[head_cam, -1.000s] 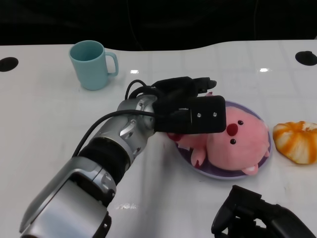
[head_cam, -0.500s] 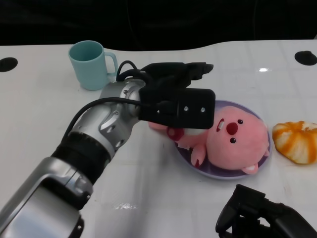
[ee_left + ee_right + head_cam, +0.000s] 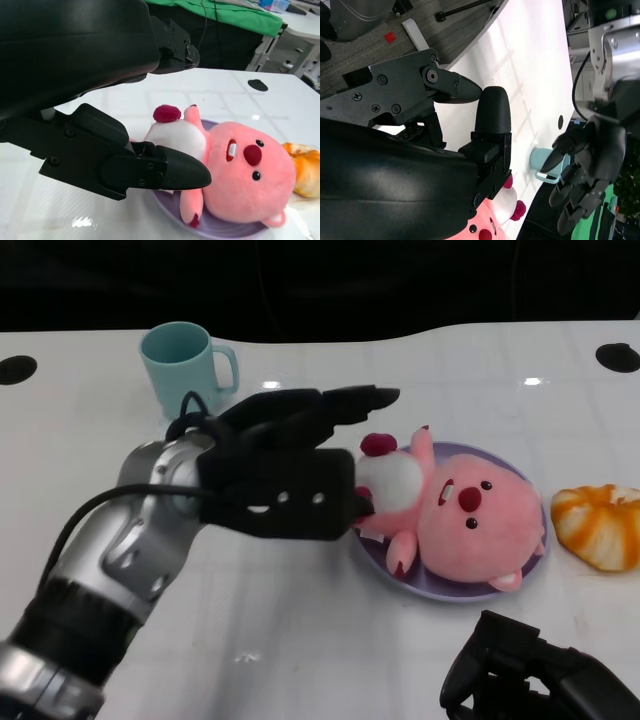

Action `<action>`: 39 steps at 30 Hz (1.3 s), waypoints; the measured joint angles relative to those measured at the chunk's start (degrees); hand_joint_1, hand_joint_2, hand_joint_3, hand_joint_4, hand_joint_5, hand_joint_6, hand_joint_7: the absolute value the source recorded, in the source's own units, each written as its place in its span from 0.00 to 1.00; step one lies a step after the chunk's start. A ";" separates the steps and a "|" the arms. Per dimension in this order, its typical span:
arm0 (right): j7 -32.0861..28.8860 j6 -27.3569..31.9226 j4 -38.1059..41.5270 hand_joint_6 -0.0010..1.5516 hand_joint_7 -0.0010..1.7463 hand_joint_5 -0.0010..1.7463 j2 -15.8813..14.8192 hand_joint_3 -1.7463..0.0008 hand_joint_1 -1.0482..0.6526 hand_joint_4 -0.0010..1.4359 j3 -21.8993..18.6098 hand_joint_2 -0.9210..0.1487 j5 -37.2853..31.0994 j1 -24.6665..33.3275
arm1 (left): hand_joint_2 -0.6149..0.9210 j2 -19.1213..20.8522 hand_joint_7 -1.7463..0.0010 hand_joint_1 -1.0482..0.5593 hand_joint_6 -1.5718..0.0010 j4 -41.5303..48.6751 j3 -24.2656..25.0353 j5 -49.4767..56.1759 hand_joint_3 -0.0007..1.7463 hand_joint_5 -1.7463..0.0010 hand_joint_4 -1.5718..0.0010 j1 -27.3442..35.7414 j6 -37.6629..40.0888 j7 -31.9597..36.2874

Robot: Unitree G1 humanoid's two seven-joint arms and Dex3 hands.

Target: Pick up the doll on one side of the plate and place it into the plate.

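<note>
1. The teal mug [image 3: 187,368] stood upright on the white desk [image 3: 90,440], well to the left of the plate and toward the far edge, its handle turned toward the plate.
2. The left robot hand [image 3: 290,470] hovered just left of the plate, its fingers [image 3: 345,400] stretched out and apart above the doll's near end, gripping nothing. In the left wrist view the thumb [image 3: 165,172] lay low beside the doll's white belly, with a gap between it and the upper fingers.
3. The purple plate [image 3: 450,590] sat flat on the desk, and the pink doll [image 3: 470,525] lay in it on its back, face up, head toward the plate's right side. Its white belly and dark red foot reached over the plate's left rim toward the left robot hand.
4. The orange plush [image 3: 600,525] lay on the desk just to the right of the plate, apart from its rim.
5. The right robot hand [image 3: 530,680] rested low in front of the plate, away from it, its fingers curled in with nothing in them.
</note>
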 measured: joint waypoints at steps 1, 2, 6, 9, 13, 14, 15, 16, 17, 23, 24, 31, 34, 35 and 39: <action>0.00 0.02 0.00 0.27 0.97 1.00 0.00 0.59 0.50 0.46 -0.06 0.08 0.04 0.01 | 1.00 0.55 0.95 0.19 0.88 -1.12 0.27 -0.53 0.18 0.89 0.88 0.90 -0.23 -0.02; 0.00 0.03 0.00 0.27 0.97 1.00 0.01 0.59 0.49 0.46 -0.11 0.08 0.15 -0.01 | 1.00 1.03 0.95 0.21 0.87 -2.13 0.58 -0.69 0.17 0.88 0.88 1.75 -0.63 -0.02; 0.05 0.00 0.09 0.28 0.97 1.00 0.03 0.59 0.50 0.46 -0.26 0.08 0.54 -0.07 | 1.00 2.14 0.94 0.35 0.76 -6.59 2.40 -2.01 0.07 0.73 0.84 5.75 -2.37 0.08; 0.09 0.22 0.07 0.28 0.97 1.00 0.03 0.59 0.49 0.46 -0.35 0.07 1.02 -0.09 | 1.00 2.44 0.94 0.45 0.71 -9.22 3.90 -3.64 0.04 0.66 0.81 9.35 -3.76 0.09; 0.07 0.31 -0.01 0.27 0.97 1.00 0.02 0.60 0.49 0.46 -0.34 0.07 1.11 -0.06 | 0.99 3.03 0.92 0.54 0.64 -11.88 6.80 -6.33 0.03 0.58 0.72 13.86 -6.38 1.02; 0.05 0.32 -0.02 0.27 0.97 1.00 0.01 0.60 0.49 0.46 -0.34 0.08 1.10 -0.03 | 0.99 3.24 0.92 0.55 0.62 -12.42 7.26 -6.74 0.03 0.57 0.70 14.86 -6.88 1.27; 0.05 0.32 -0.02 0.28 0.97 1.00 0.02 0.60 0.49 0.46 -0.32 0.08 1.08 -0.03 | 0.99 3.43 0.91 0.56 0.59 -13.06 7.71 -6.89 0.03 0.56 0.67 15.92 -7.36 1.62; 0.05 0.32 -0.02 0.28 0.97 1.00 0.02 0.60 0.49 0.46 -0.30 0.08 1.09 -0.09 | 0.99 3.65 0.90 0.56 0.57 -13.67 8.13 -6.94 0.03 0.55 0.65 16.85 -7.64 1.79; 0.05 0.32 -0.02 0.28 0.97 1.00 0.04 0.60 0.49 0.46 -0.29 0.08 1.11 -0.14 | 0.99 3.99 0.90 0.57 0.56 -14.58 8.69 -7.10 0.03 0.54 0.64 17.98 -7.73 1.83; -0.01 0.60 0.00 0.28 0.98 1.00 0.07 0.59 0.48 0.46 -0.28 0.08 1.12 -0.52 | 0.69 5.37 0.68 0.61 0.46 -19.16 11.25 -10.40 0.56 0.34 0.59 23.24 -7.53 1.79; -0.01 0.61 0.01 0.28 0.98 1.00 0.07 0.59 0.48 0.46 -0.26 0.08 1.11 -0.64 | 0.66 5.37 0.64 0.61 0.47 -19.44 11.43 -11.08 0.62 0.32 0.58 23.77 -7.53 1.79; -0.11 1.29 0.00 0.28 0.98 1.00 0.17 0.59 0.49 0.46 -0.12 0.08 1.17 -1.05 | 0.63 2.69 0.23 0.62 0.46 -24.82 12.84 -15.55 0.82 0.06 0.44 30.62 -4.35 2.25; -0.12 1.30 0.01 0.28 0.98 1.00 0.27 0.59 0.50 0.46 0.02 0.08 1.22 -1.08 | 0.63 0.46 0.16 0.64 0.44 -28.29 13.90 -18.54 0.86 0.03 0.41 34.76 -0.93 3.23; -0.11 1.30 0.03 0.28 0.98 1.00 0.28 0.59 0.50 0.46 0.02 0.08 1.24 -1.11 | 0.62 -0.12 0.15 0.64 0.43 -29.20 14.03 -19.49 0.87 0.03 0.40 35.95 0.08 3.29; -0.11 1.31 0.03 0.27 0.98 1.00 0.27 0.58 0.50 0.46 0.04 0.08 1.28 -1.24 | 0.61 -2.50 0.11 0.62 0.41 -33.65 15.31 -23.96 0.90 0.00 0.38 41.12 5.13 4.08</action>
